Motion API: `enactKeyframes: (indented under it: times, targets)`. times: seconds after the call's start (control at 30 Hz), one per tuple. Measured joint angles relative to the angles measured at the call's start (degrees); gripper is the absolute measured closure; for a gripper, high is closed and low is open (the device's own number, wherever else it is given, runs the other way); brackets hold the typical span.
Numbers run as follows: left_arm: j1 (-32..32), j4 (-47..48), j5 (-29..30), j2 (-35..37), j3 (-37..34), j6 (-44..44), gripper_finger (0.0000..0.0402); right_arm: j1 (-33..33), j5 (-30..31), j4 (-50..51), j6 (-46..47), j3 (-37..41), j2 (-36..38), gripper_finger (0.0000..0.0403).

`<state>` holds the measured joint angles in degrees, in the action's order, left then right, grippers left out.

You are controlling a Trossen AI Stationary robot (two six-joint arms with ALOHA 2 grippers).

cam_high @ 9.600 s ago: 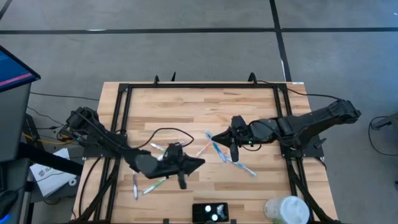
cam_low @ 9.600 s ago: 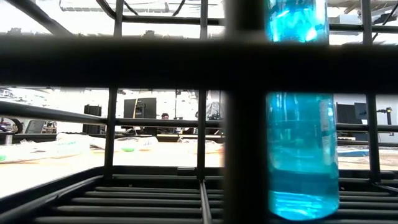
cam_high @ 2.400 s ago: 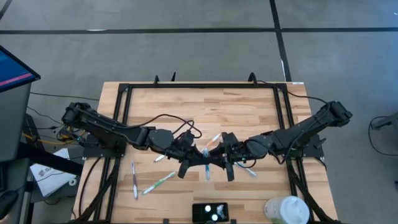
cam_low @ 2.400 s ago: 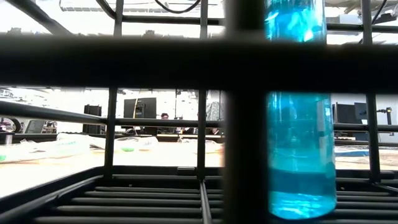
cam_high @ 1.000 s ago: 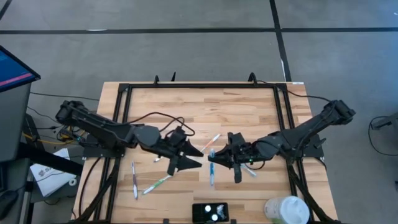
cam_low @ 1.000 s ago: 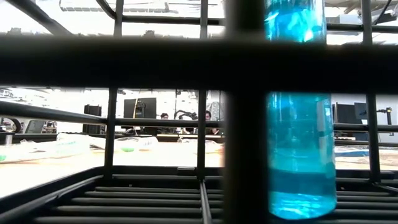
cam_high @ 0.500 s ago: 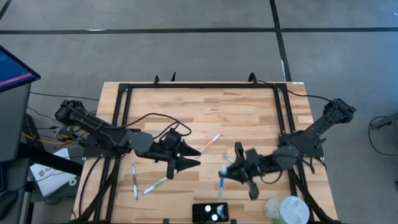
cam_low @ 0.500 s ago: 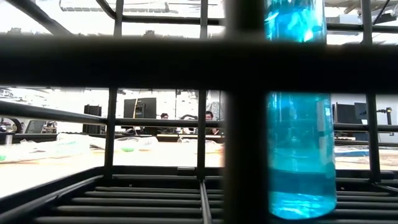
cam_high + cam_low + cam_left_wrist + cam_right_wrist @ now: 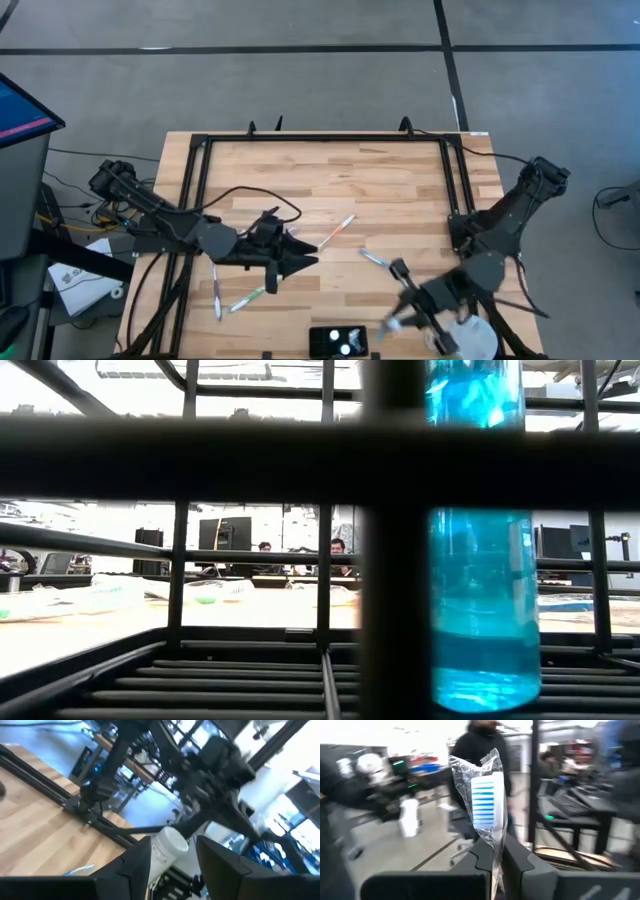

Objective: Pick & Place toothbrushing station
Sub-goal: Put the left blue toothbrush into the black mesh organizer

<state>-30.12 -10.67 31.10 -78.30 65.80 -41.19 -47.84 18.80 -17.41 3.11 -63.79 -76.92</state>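
Right claw [image 9: 393,322] clenches a wrapped toothbrush [image 9: 484,807] near the bench's [image 9: 400,190] front edge beside the black station [image 9: 337,342]. Left claw [image 9: 300,252] hangs parted, empty, mid-bench.

We see our left arm stretched high above the counter's left half, its tool [image 9: 300,252] partly spread. Our right arm folds back toward the near right corner, its tool [image 9: 393,322] clamped.
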Motion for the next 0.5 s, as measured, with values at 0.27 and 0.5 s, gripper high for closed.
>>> enactKeyframes:
  times: [0.27, 0.5]
  targets:
    - [-2.89, -3.38, 8.08, -1.36, 0.11, -1.27, 0.0261, -2.77, -0.95, -2.30, -4.18, 4.10, -1.18, 0.0397]
    - [-4.05, -6.82, 11.47, -4.00, 0.04, -2.75, 0.0262, -2.39, -2.15, -12.51, -6.15, 11.65, -1.16, 0.0392]
